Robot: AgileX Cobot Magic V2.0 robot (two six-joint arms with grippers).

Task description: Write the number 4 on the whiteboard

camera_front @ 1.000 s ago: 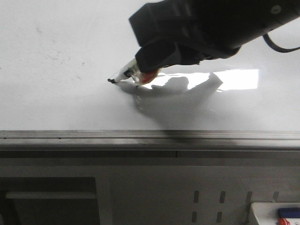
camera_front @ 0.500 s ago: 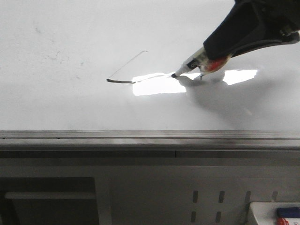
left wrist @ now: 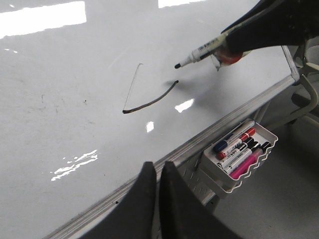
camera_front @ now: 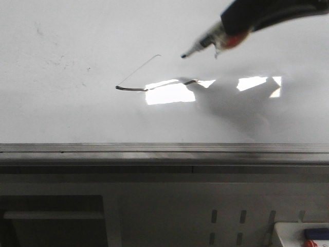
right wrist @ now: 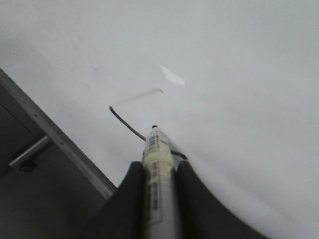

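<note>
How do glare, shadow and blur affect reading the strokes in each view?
Front view: bright rectangular glare on the whiteboard washes out the middle of the horizontal bar of the number 4; the arm's shadow falls on the bar's far end. Left wrist view: sharp, strokes clear, glare patches off the lines. Right wrist view: soft and blurred, marker in the right pincer fuzzy, diagonal faint.

Bright rectangular glare patches gleam on the glossy white whiteboard (camera_front: 77, 113), a soft grey shadow beside them; the right wrist view is hazy, blurred.
</note>
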